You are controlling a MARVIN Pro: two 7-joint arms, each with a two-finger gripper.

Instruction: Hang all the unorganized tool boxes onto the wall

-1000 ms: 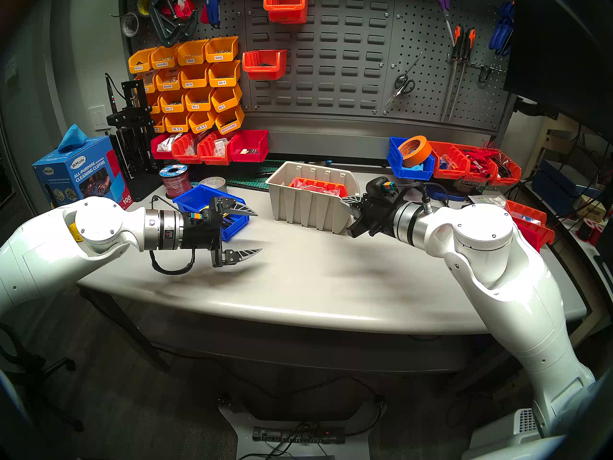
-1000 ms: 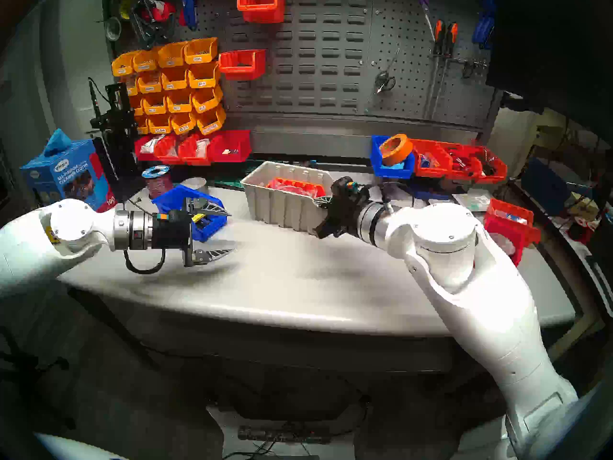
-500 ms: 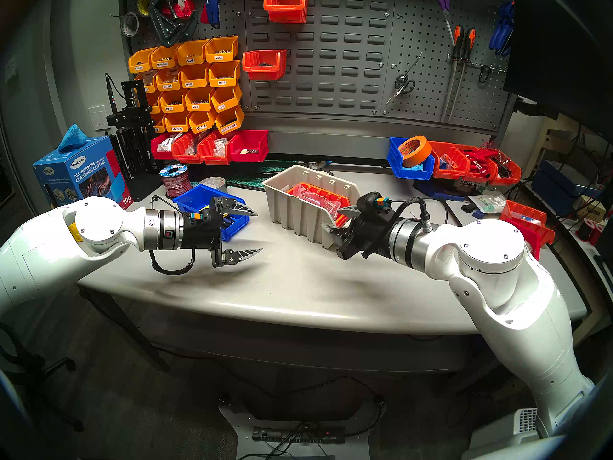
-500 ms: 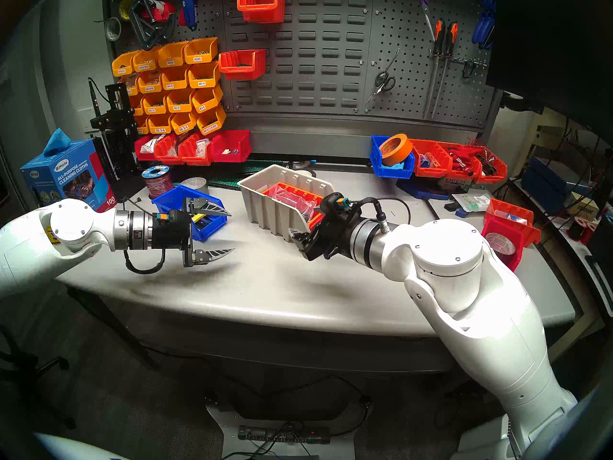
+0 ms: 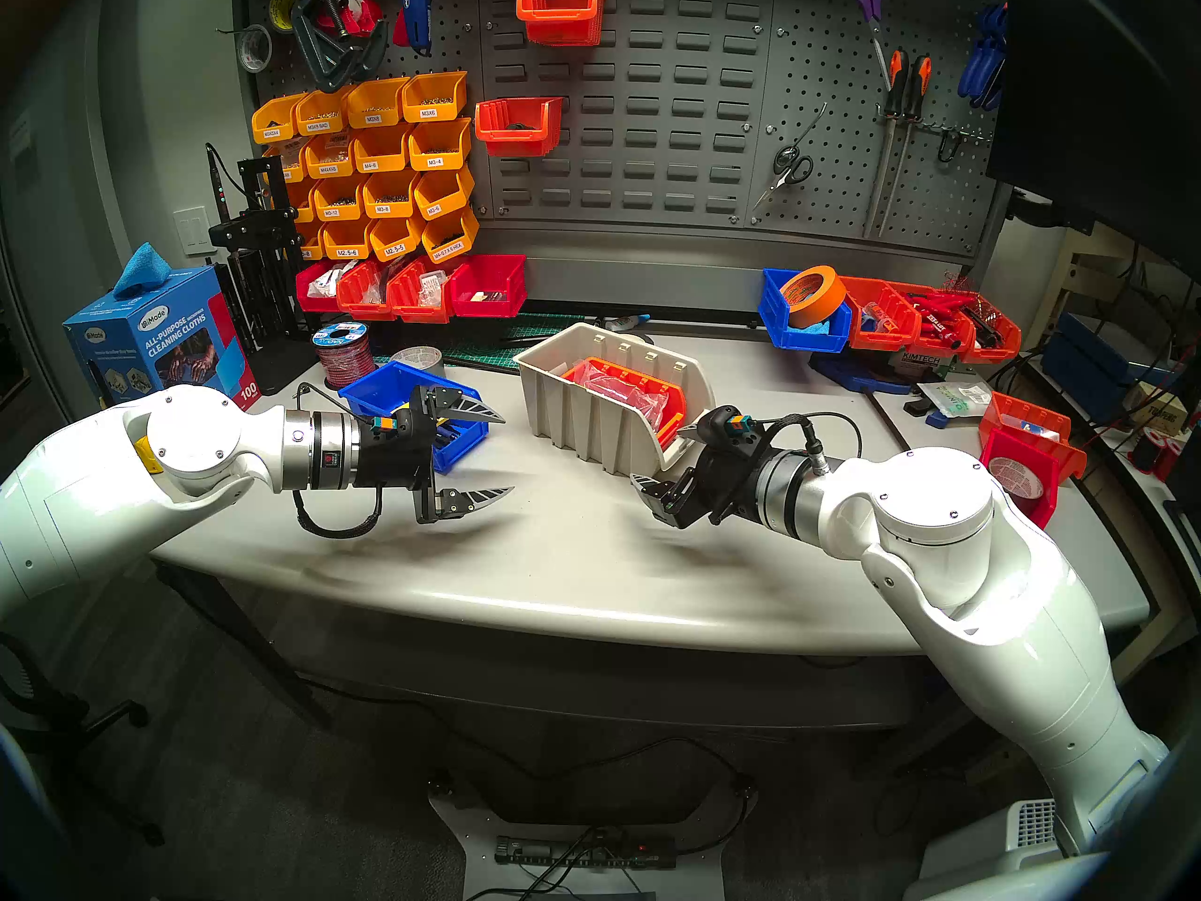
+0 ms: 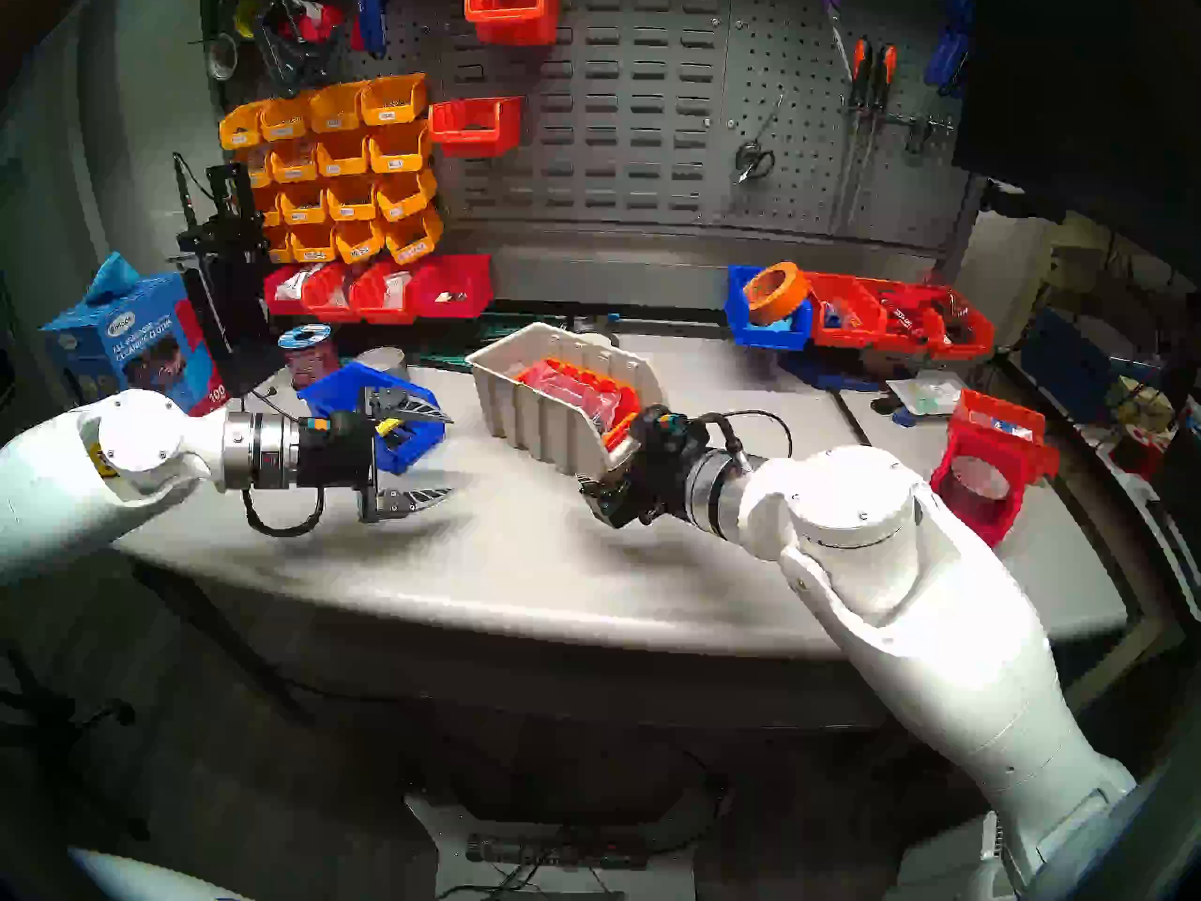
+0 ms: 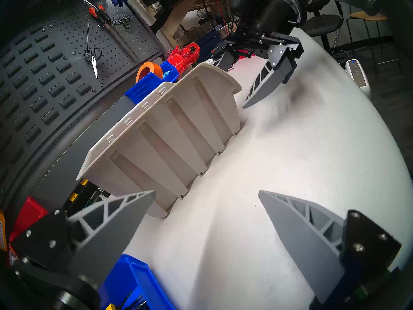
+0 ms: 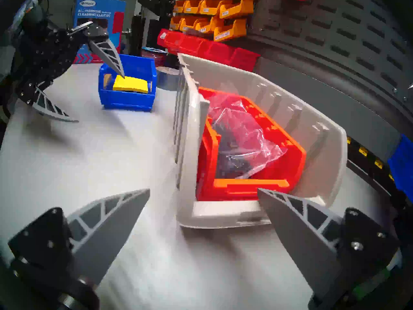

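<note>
The beige tool box stands askew mid-table, with a red bin and a plastic bag inside. My right gripper is open at its sloped front lip, one finger on each side of that lip and neither pressing it. My left gripper hangs open and empty above the table, left of the beige box. One blue tool box sits just behind the left gripper, holding a yellow item. Another blue tool box, holding an orange tape roll, rests at the back right. The wall rises behind the table.
Yellow-orange bins and two orange-red bins hang on the wall. Red bin rows stand at the back left and back right. A red bin, a cloth box and a wire spool flank the table.
My right gripper dragged the beige box toward the table's front, turning it, then opened and let go. The left arm has not moved.
</note>
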